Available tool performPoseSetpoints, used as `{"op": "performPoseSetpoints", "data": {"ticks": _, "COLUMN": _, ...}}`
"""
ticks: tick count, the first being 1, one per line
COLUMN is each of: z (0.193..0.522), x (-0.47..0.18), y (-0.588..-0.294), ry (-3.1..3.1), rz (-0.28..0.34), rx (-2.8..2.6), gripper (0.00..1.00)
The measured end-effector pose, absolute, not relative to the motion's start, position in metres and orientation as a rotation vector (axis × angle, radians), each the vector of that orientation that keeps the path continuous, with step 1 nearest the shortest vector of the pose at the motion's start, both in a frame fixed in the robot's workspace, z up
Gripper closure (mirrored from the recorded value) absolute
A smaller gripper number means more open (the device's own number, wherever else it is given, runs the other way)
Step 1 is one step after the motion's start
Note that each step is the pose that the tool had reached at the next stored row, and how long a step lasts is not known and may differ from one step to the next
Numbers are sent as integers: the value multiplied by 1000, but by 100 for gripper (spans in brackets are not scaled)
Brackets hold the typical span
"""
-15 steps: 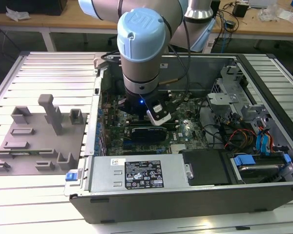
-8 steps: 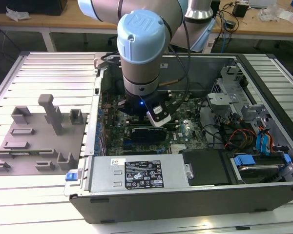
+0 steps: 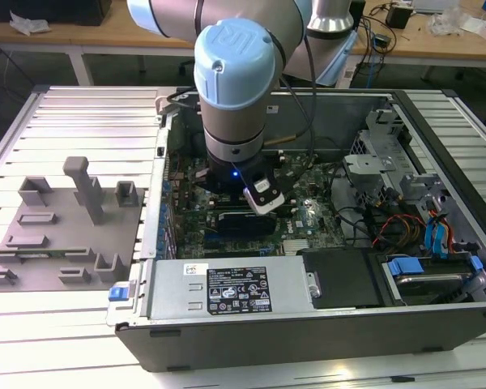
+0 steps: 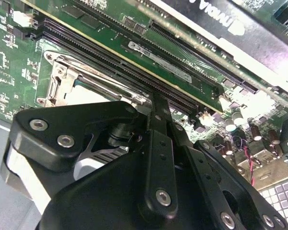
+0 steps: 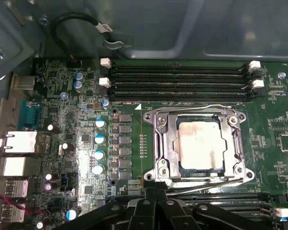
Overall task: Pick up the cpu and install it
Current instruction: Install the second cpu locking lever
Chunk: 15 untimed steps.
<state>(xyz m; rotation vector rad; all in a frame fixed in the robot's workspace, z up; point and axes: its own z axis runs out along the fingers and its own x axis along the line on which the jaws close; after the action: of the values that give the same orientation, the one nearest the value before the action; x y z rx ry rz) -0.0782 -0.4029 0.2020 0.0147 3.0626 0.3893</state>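
The cpu [image 5: 201,145] is a pale silver-grey square lying flat inside the dark metal-framed socket [image 5: 162,143] on the green motherboard. My gripper [image 5: 156,192] hangs just above the board at the socket's edge, beside the cpu, and its black linkage lies apart from the chip. The second wrist view has the gripper [image 4: 156,105] reaching toward the socket frame [image 4: 62,76]. From the exterior view, the arm's blue-capped wrist [image 3: 233,81] stands over the middle of the open computer case, covering the socket.
A grey tray [image 3: 49,243] with upright blocks lies at the exterior view's left, outside the case. Memory slots [image 5: 177,81] run along two opposite sides of the socket. A black card [image 3: 243,220], the power supply [image 3: 227,292], cables and a drive cage [image 3: 389,162] crowd the case.
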Motion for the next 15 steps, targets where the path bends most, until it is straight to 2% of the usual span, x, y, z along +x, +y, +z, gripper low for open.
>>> {"op": "performPoseSetpoints", "data": {"ticks": 15, "z": 200, "x": -82, "y": -403, "ry": 3054, "rz": 455, "rx": 17, "gripper": 89}}
